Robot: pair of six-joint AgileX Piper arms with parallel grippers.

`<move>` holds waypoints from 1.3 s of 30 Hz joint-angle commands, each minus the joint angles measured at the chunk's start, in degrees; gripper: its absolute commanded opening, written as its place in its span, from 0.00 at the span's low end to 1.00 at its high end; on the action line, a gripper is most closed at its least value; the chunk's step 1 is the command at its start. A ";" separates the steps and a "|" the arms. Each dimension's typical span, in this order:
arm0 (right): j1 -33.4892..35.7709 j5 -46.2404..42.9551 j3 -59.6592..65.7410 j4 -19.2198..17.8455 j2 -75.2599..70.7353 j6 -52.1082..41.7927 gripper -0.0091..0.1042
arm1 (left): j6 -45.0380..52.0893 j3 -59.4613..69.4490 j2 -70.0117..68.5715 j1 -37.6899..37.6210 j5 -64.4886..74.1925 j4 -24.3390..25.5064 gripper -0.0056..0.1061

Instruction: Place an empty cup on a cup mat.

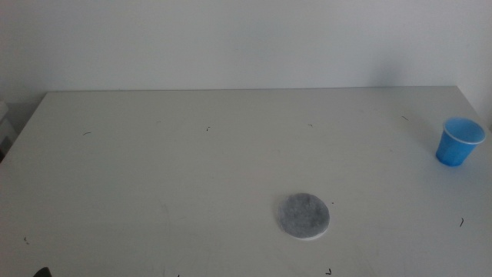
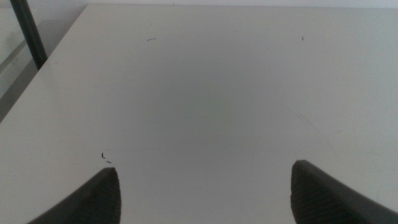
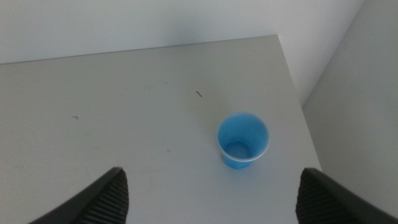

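I can read no brand, label or writing on anything here; the only marks are small dark flecks scattered over the plain white table top point(image 1: 192, 169). The small bright blue tapered plastic cup point(image 1: 460, 141) stands upright near the table's far right edge, wider at its paler rim than at its base, and the middle view alone shows it together with the flat round speckled grey cup mat point(image 1: 304, 215), which has a thin white edge and lies flat toward the near middle of the table, well apart from the cup. Of my arms, only a dark tip of the left gripper shows in that middle view. My right wrist view looks down into the cup point(image 3: 243, 140): the inside is blue and holds nothing, and the cup sits close to the table's corner, with the pale wall behind it. My right gripper point(image 3: 211, 196) hangs above the table short of the cup, its two dark jaws spread wide with nothing between them and the cup not touched. My left wrist view shows neither cup nor mat, only bare table with a few flecks and a dark upright post point(image 2: 28, 31) past the table's edge. My left gripper point(image 2: 205, 193) hovers over that bare stretch, its jaws likewise spread wide and holding nothing.
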 commanded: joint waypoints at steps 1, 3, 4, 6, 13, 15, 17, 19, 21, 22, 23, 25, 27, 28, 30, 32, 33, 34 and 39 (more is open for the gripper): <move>-1.85 0.22 -6.56 -0.86 3.09 -0.16 0.70 | -0.62 -0.34 -0.18 0.06 -3.84 0.02 0.99; -3.09 2.52 -9.73 -0.86 6.42 -0.16 0.70 | -0.62 -0.34 -0.18 0.06 -3.84 0.02 0.99; -3.88 3.99 -11.64 -0.91 8.29 -0.22 0.70 | -0.62 -0.34 -0.18 0.06 -3.84 0.02 0.99; -5.10 6.70 -15.44 -0.92 11.56 -0.45 0.70 | -0.62 -0.34 -0.18 0.06 -3.84 0.02 0.99; -9.32 12.04 -24.55 0.38 22.89 -3.65 0.70 | -0.62 -0.34 -0.18 0.06 -3.84 0.02 0.99; -11.03 12.76 -26.71 3.36 25.83 -3.65 0.70 | -0.62 -0.34 -0.18 0.06 -3.84 0.02 0.99; -13.10 12.91 -28.67 6.10 29.19 -4.46 0.70 | -0.62 -0.34 -0.18 0.06 -3.84 0.02 0.99; -14.96 12.72 -29.97 8.31 32.18 -5.95 0.69 | -0.62 -0.34 -0.18 0.06 -3.84 0.02 0.99; -15.95 12.20 -30.60 8.67 34.26 -7.12 0.68 | -0.62 -0.34 -0.18 0.06 -3.84 0.02 0.99; -16.39 11.75 -30.81 8.58 35.52 -7.49 0.68 | -0.62 -0.34 -0.18 0.06 -3.84 0.02 0.99; -16.70 10.97 -30.81 8.58 36.87 -7.89 0.67 | -0.62 -0.34 -0.18 0.06 -3.84 0.02 0.99; -16.90 9.58 -30.81 8.58 38.87 -8.64 0.65 | -0.62 -0.34 -0.18 0.06 -3.84 0.02 0.99; -16.90 8.50 -30.81 8.45 40.90 -8.94 0.63 | -0.62 -0.34 -0.18 0.06 -3.84 0.02 0.99; -16.90 7.93 -30.81 8.53 41.82 -8.94 0.62 | -0.62 -0.34 -0.18 0.06 -3.84 0.02 0.99; -16.77 7.40 -30.81 9.37 43.34 -8.98 0.61 | -0.62 -0.34 -0.18 0.06 -3.84 0.02 0.99; -16.77 6.98 -30.81 10.09 44.67 -8.98 0.59 | -0.62 -0.34 -0.18 0.06 -3.84 0.02 0.99; -16.77 6.83 -30.81 10.37 45.24 -8.98 0.59 | -0.62 -0.34 -0.18 0.06 -3.84 0.02 0.99; -16.77 6.65 -30.81 10.63 45.70 -8.98 0.58 | -0.62 -0.34 -0.18 0.06 -3.84 0.02 0.99; -16.58 6.54 -30.81 11.52 48.24 -9.21 0.56 | -0.62 -0.34 -0.18 0.06 -3.84 0.02 0.99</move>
